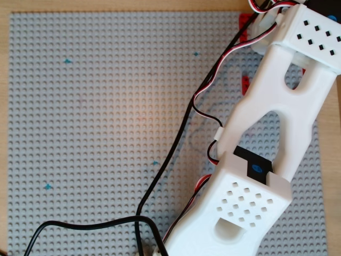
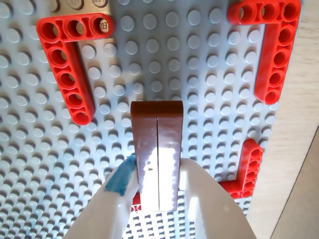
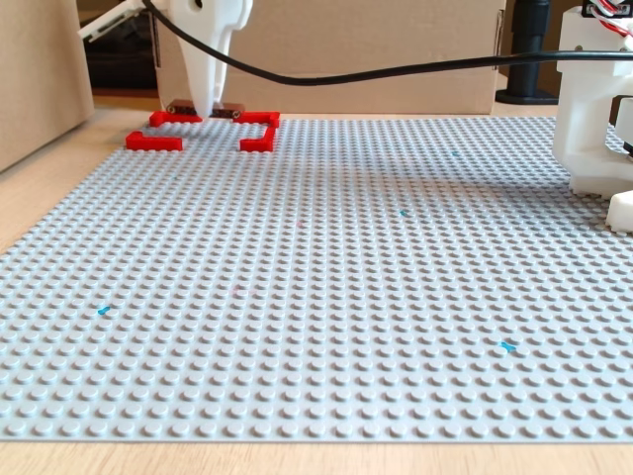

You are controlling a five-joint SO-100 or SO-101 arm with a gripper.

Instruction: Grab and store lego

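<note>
In the wrist view, the dark reddish-brown lego brick [image 2: 158, 154] is pinched by the white pincer [image 2: 158, 191] between its two fingers, over the grey studded baseplate [image 2: 164, 64], among four red corner pieces [image 2: 67, 64].

One brown lego [image 2: 158, 154], four red corner pieces [image 2: 67, 64], one grey baseplate [image 3: 326, 287].

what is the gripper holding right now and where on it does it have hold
The gripper holds the dark reddish-brown lego, its fingers clamping the long sides near one end.
</note>
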